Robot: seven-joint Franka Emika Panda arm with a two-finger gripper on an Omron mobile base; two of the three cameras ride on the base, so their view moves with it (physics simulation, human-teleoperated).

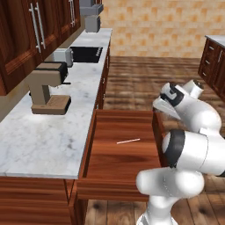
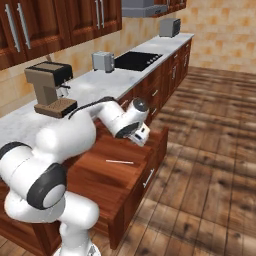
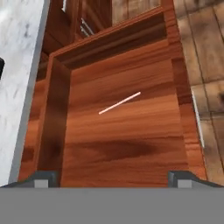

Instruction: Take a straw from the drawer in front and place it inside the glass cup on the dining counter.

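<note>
below the wide-open gripper (image 3: 113, 177), apart from it — the straw (image 3: 119, 103) lies on the drawer (image 3: 118, 144) floor.

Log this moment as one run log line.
drawer: open | straw: flat on drawer floor, untouched | gripper: open, above drawer | stage: pre-grasp

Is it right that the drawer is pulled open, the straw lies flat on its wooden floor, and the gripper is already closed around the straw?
Not quite. The drawer is open and the straw lies flat on its floor, but the hand view shows the gripper open, clear of the straw.
</note>
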